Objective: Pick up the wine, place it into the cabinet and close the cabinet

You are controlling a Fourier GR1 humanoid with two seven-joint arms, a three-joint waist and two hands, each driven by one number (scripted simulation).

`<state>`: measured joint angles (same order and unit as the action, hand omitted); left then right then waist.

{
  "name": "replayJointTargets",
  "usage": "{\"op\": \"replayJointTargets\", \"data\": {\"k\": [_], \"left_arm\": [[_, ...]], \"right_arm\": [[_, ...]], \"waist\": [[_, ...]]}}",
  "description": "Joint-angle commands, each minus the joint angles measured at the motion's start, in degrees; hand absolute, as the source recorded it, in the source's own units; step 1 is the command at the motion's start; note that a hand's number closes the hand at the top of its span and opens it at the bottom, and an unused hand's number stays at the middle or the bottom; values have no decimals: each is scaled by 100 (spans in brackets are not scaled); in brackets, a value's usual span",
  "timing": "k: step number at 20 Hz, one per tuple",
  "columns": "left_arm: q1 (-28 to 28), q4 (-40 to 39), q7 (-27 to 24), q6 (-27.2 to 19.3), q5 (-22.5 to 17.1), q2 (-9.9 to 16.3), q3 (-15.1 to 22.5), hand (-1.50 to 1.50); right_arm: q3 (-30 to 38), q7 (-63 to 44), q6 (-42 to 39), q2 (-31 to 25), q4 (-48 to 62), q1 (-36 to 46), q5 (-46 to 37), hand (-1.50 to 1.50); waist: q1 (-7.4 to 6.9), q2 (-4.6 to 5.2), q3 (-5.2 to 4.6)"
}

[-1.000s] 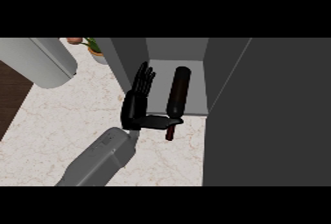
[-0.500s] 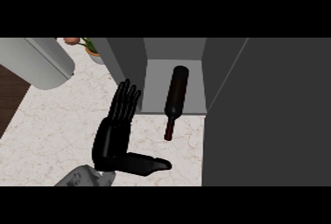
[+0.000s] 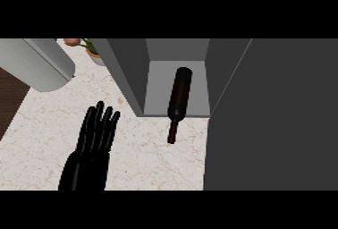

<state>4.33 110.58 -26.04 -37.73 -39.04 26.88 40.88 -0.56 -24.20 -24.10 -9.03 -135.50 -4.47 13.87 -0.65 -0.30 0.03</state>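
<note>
Lying on its side, the dark slender glass wine bottle has its body inside the open grey cabinet and its dark red neck sticking out toward the near side, over the white marble-patterned desk. No label, brand or writing can be read on the bottle or anywhere else in view.

One black robot hand shows at the lower left, flat above the desk with its fingers straight and close together, pointing away toward the far side. It holds nothing. Which arm it belongs to cannot be told for sure from this view; it comes in at the left of the lower edge. The other robot hand does not show.

The bottle lies to the right of this hand and a little farther away, well apart from it, with bare desk between the fingertips and the bottle's neck.

The cabinet's dark grey door stands open at the right, filling that side. At the far left stands a pale grey cylinder, and just to the right of it a small potted plant.
</note>
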Motion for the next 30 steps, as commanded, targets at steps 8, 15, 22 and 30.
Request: {"op": "replayJointTargets", "data": {"k": [8, 15, 22, 30], "left_arm": [[-1888, 1189, -591, 476, -188, 999, -985, -150], [-3268, 1500, -1049, 1562, -805, 1572, -2084, -150], [-4121, 1684, -1238, 2297, -1147, 1885, -3007, -150], [-4824, 1545, -1260, 3449, -1687, 2071, -4087, -150]], "right_arm": [[-1223, -837, -543, -225, -546, -704, 739, 150], [-2671, -1127, 54, 437, -710, -472, -340, 150], [-3652, -1764, 1090, 892, -486, 874, -1168, 150], [-4568, -1489, 2743, 901, 1043, 2565, -2230, 150]], "waist": [[-11, 9, -12], [-31, -6, -14], [-89, -16, -20], [-145, -3, -16]]}}
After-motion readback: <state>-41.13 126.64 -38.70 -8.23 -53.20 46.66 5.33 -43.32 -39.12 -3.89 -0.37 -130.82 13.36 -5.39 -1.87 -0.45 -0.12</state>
